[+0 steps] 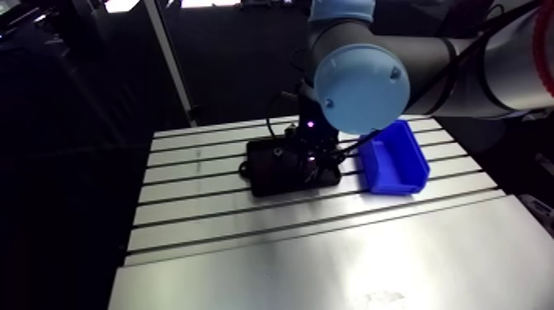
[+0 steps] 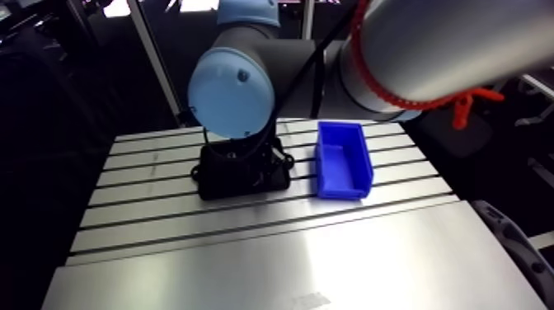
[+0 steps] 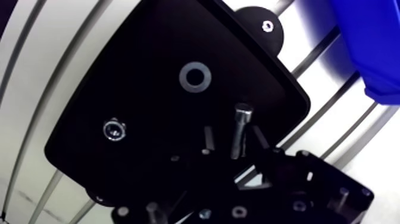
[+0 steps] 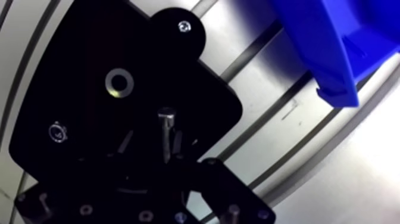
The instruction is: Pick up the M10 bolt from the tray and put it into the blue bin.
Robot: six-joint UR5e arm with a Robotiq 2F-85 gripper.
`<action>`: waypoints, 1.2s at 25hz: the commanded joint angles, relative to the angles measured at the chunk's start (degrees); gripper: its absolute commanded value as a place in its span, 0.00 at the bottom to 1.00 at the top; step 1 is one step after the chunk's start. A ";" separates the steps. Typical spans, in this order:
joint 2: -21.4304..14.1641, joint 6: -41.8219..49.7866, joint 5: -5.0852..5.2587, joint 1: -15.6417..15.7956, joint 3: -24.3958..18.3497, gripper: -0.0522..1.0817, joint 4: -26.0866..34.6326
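Observation:
A black tray (image 3: 137, 77) lies on the slotted table, and the M10 bolt (image 3: 240, 128), silver-grey with a round head, rests on it near the edge facing the blue bin (image 3: 375, 47). My gripper (image 3: 233, 140) is low over the tray and open. Its dark fingers (image 3: 207, 140) straddle the bolt, with a wider gap on one side. In the arm view the wrist covers part of the tray (image 1: 276, 169), and the blue bin (image 1: 396, 157) stands just right of it, empty as far as I can see.
A flat washer (image 3: 184, 77) and a small nut (image 3: 113, 129) also lie on the tray, ahead of and beside the gripper. A round mounting tab with a screw (image 3: 265, 27) juts from the tray's corner. The table's (image 1: 313, 255) near half is smooth plate.

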 commanded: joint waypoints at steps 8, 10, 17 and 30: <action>0.30 -0.09 -0.01 0.00 0.02 0.58 -0.02; 0.30 -0.09 -0.01 0.00 -0.07 0.59 -0.02; 0.57 -0.17 -0.01 0.00 -0.16 0.60 -0.02; 0.74 -0.26 -0.01 0.00 -0.42 0.63 -0.11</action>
